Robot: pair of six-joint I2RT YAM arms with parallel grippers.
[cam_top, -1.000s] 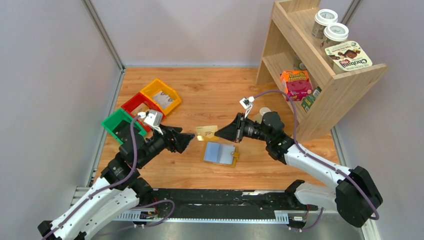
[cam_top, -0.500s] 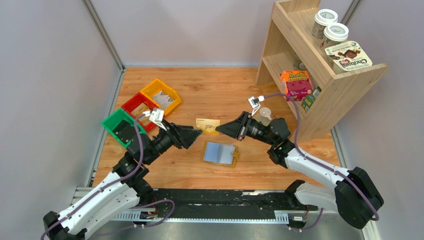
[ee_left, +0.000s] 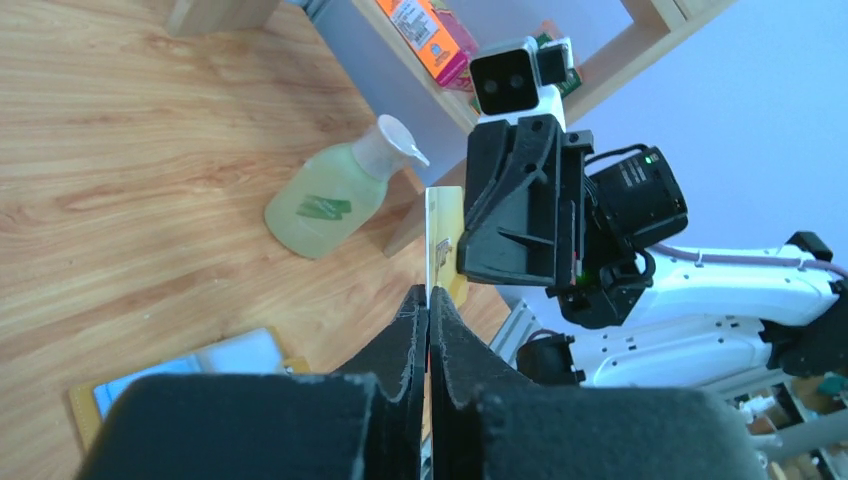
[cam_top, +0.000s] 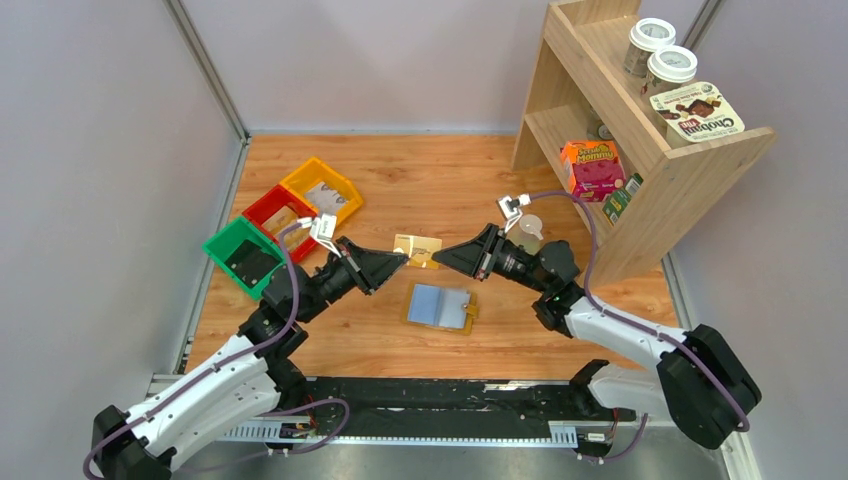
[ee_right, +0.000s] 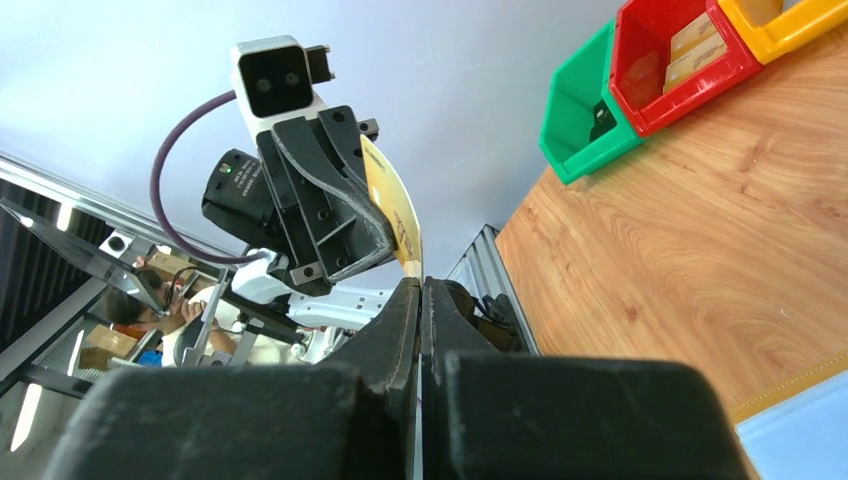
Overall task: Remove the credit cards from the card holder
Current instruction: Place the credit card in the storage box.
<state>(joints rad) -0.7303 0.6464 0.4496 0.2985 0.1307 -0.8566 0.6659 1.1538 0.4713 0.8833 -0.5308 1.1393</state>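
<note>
Just beyond the open card holder [cam_top: 466, 318], the left tool [cam_top: 404, 258] and right tool [cam_top: 438, 256] each clamp opposite ends of one gold credit card [cam_top: 418, 247], lifted off the desk [cam_top: 440, 180].

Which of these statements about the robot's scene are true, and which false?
1. The left hand and the right hand both pinch the gold card. True.
2. The gold card lies on the table. False: it is held in the air.
3. The card holder is closed. False: it lies open, a blue-grey card showing.
4. The green bin sits next to the red bin. True.
5. The bottle stands on the shelf. False: it is on the table beside it.
</note>
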